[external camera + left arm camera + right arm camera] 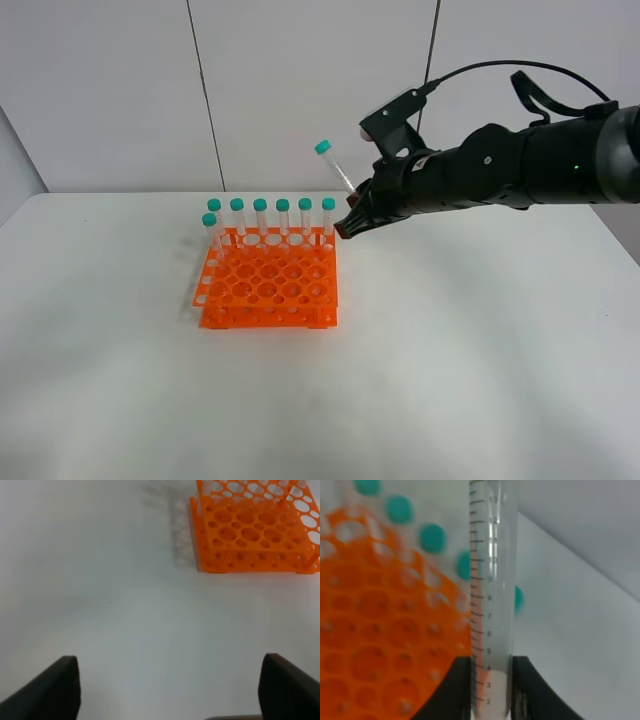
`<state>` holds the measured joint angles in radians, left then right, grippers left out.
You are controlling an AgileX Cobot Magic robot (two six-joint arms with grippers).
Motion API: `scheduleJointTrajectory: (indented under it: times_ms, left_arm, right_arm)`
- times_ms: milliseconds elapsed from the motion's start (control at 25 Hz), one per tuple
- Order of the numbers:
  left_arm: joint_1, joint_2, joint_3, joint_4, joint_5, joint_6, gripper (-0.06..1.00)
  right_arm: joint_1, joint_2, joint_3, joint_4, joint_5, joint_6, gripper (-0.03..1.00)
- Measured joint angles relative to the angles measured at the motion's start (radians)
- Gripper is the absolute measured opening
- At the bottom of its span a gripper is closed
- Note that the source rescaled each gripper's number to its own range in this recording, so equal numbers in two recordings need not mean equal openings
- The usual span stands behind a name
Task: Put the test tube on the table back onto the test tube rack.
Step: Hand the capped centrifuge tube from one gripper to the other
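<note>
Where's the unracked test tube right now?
In the exterior high view, the test tube is held tilted in the right gripper, above the back-right corner of the orange test tube rack.

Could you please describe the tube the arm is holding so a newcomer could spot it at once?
Find the orange rack on the white table; the black right gripper hangs by its far right corner. The tube slants up from that gripper: the only green-capped one tilted in mid-air, not standing in the rack.
</note>
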<state>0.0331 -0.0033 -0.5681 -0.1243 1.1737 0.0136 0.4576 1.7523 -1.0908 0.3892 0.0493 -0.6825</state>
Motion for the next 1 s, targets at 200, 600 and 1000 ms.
scheduleJointTrajectory:
  times_ms: [200, 600, 1000]
  left_arm:
    - [0.000, 0.000, 0.000, 0.000, 0.000, 0.000, 0.84]
    - [0.000, 0.000, 0.000, 0.000, 0.000, 0.000, 0.84]
    - [0.000, 0.000, 0.000, 0.000, 0.000, 0.000, 0.84]
  right_arm:
    - [0.125, 0.000, 0.002, 0.001, -0.084, -0.012, 0.01]
    - [0.327, 0.000, 0.003, -0.028, -0.309, 0.074, 0.01]
    - [0.350, -0.001, 0.066, -0.622, -0.499, 0.790, 0.01]
